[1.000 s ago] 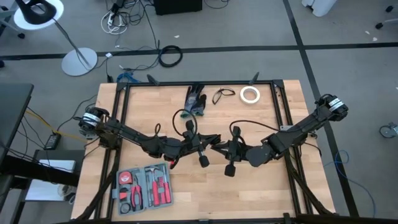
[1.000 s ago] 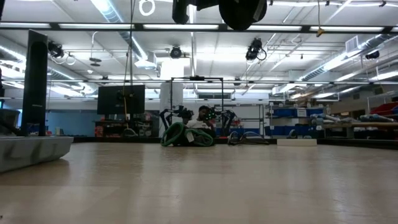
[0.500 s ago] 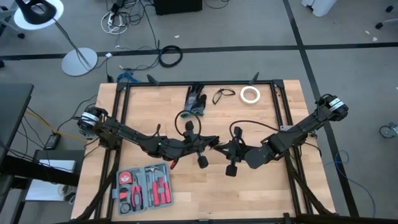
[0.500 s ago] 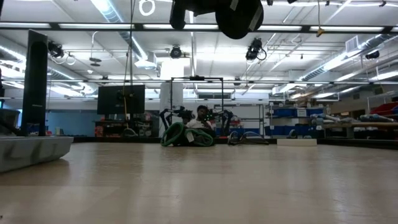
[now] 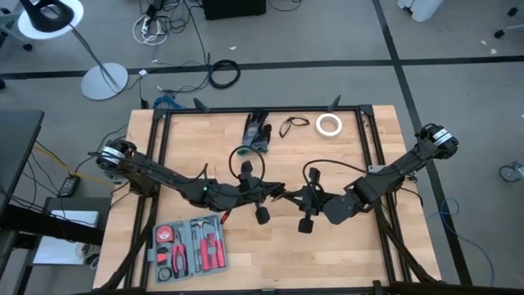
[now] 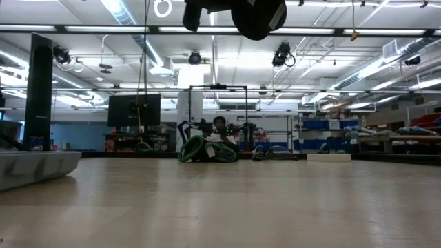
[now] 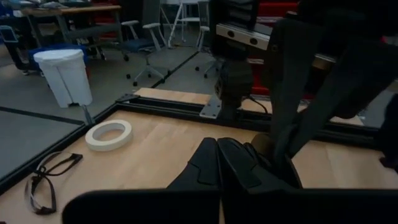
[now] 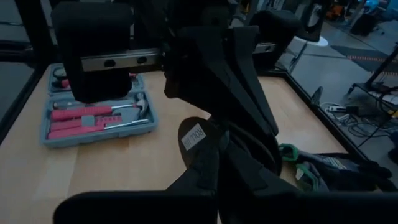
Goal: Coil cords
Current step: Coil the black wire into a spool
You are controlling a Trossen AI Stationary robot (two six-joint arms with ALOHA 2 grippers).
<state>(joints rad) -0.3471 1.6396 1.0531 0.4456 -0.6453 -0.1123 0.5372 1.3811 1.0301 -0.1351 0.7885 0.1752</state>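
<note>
The left arm's own black cable arcs above mid-table (image 5: 352,254) at the left tool (image 5: 274,192), running back to the arm. A second strand (image 5: 309,174) curls above the right tool (image 5: 288,195). Both tools sit clamped together, tip to tip; what they pinch I cannot tell. The right wrist view alone shows a labelled bundle (image 8: 202,140) between fingers.

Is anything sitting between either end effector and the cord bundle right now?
Nothing visible. The left end effector and right end effector meet above the table's middle, right at the cord bundle. The tool kit, tape roll and glasses lie well clear.
</note>
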